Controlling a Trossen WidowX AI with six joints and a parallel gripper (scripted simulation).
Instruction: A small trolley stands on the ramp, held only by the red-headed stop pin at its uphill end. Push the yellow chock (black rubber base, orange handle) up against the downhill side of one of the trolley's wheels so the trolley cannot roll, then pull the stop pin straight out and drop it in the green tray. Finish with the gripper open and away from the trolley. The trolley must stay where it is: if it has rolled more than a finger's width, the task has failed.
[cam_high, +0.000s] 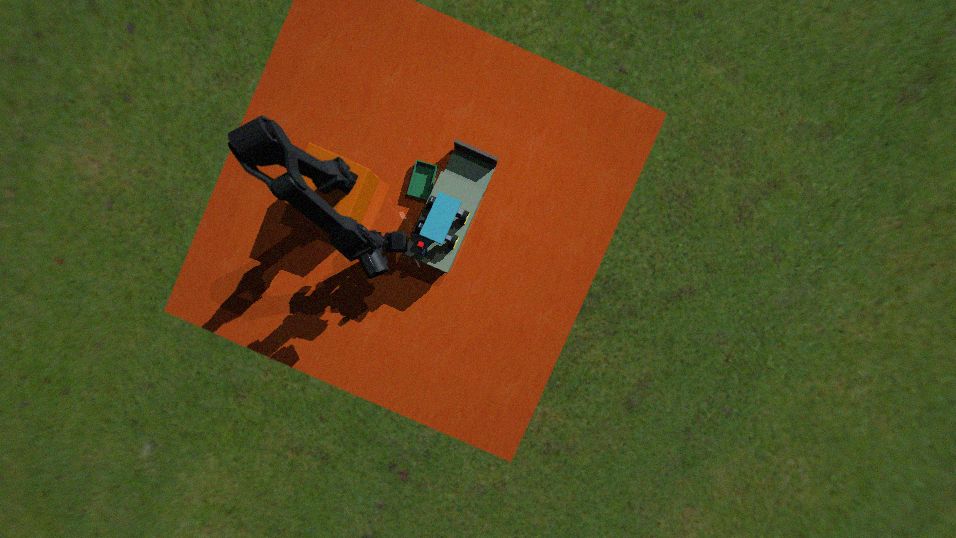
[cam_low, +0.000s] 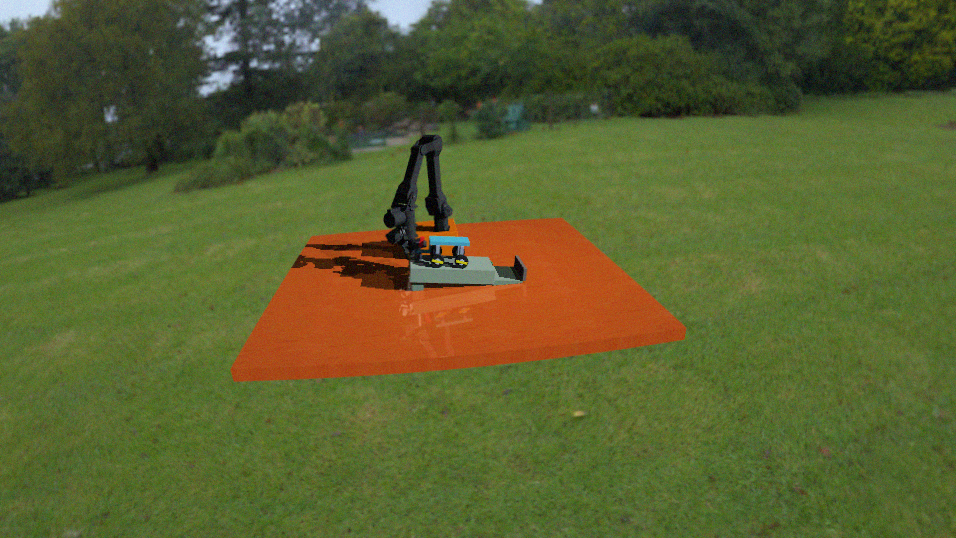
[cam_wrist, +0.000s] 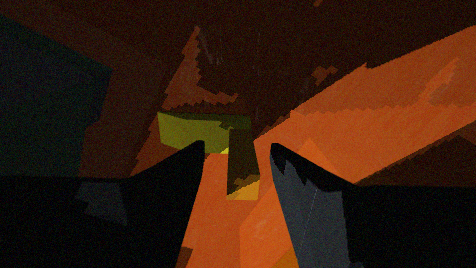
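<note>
The blue-topped trolley (cam_high: 440, 218) (cam_low: 449, 240) stands on the pale ramp (cam_high: 462, 188) (cam_low: 461, 271). The red-headed stop pin (cam_high: 420, 244) (cam_low: 421, 240) is at its uphill end. The yellow chock (cam_wrist: 190, 133), with its orange handle in shadow, lies on the mat off the ramp; it is hidden in the top and exterior views. My gripper (cam_wrist: 237, 149) (cam_low: 412, 254) is part open, low beside the ramp's uphill end. In the wrist view the handle shows in the gap between the fingertips, with neither finger seen touching it. The green tray (cam_high: 421, 182) holds nothing visible.
A dark end board (cam_high: 475, 153) (cam_low: 520, 269) stands at the ramp's downhill end. The tray sits beside the ramp, on the arm's side. An orange block (cam_high: 365, 195) is under the arm's base. A dark face, probably the ramp's side, is at the wrist view's left.
</note>
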